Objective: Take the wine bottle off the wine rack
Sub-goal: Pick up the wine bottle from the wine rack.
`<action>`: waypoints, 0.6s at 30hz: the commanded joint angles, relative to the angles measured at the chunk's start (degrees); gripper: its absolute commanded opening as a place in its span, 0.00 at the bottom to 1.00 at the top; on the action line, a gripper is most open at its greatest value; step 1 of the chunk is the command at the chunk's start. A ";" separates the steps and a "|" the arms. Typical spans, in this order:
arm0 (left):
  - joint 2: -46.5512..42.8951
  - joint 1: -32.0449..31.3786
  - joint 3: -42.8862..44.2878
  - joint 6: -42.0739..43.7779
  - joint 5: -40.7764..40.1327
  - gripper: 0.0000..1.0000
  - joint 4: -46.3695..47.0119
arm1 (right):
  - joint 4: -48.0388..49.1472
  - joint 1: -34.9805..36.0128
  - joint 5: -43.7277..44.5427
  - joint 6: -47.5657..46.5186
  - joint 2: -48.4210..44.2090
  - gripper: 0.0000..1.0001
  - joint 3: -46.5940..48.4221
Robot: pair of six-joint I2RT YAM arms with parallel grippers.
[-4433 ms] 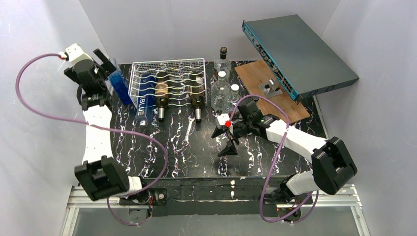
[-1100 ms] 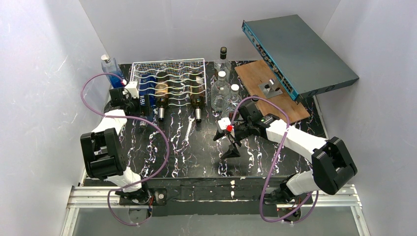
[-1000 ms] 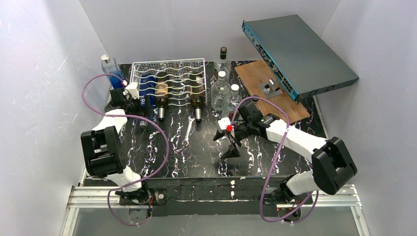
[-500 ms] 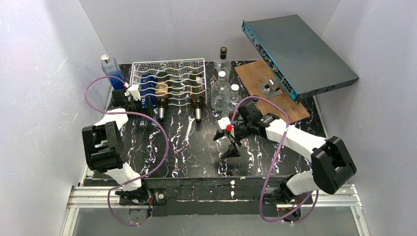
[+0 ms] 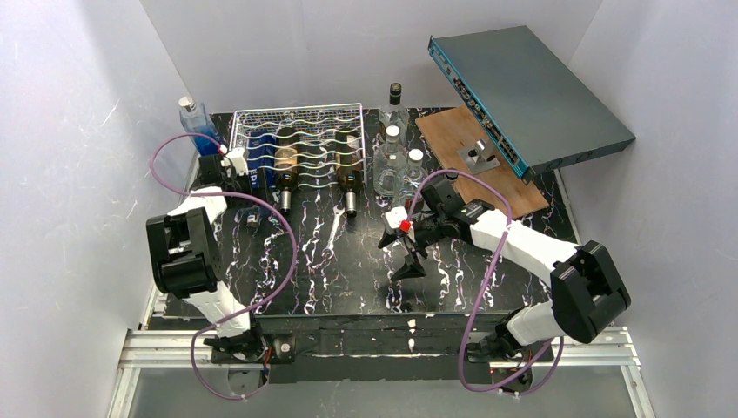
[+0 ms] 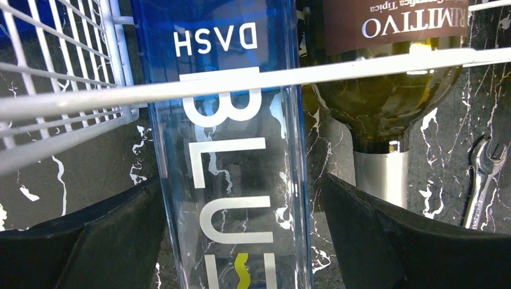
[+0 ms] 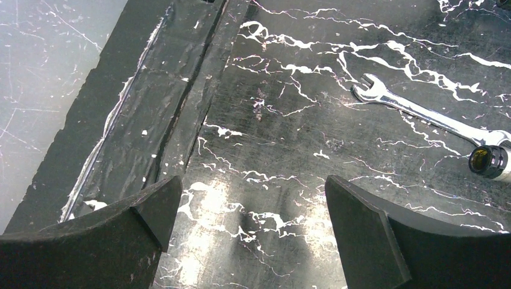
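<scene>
As the left arm (image 5: 187, 248) pushes its wrist forward to the front left corner of the wine rack (image 5: 300, 111), its fingers (image 6: 90, 241) start narrowing around the blue wine bottle (image 6: 229, 150). The bottle lies in the rack's leftmost row, its near end sticking out past the front wire. The fingers stand apart, 1 on each side of the glass, with a sliver of gap on the right. The grip looks about to form, and the pull-out has not begun. The elbow is folded high in front of the rack's left end, the forearm reaching in low. Off the rack's front right, the right arm (image 5: 513, 239) hangs over the bench (image 7: 289, 150), its fingers (image 7: 373, 241) spread wide on nothing.
</scene>
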 commanded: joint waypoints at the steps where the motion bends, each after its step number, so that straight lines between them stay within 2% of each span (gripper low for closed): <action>1: 0.77 0.27 2.12 -0.83 0.64 0.89 -1.61 | -0.55 -0.36 -0.43 -1.30 0.37 0.98 2.34; 12: 2.67 0.33 1.74 -3.49 0.89 0.79 -0.52 | -0.77 -0.71 -0.42 -1.49 0.46 0.99 2.44; 18: 2.42 0.26 1.22 -3.68 1.11 0.79 0.43 | -0.81 -0.81 -0.51 -1.53 0.57 0.98 2.44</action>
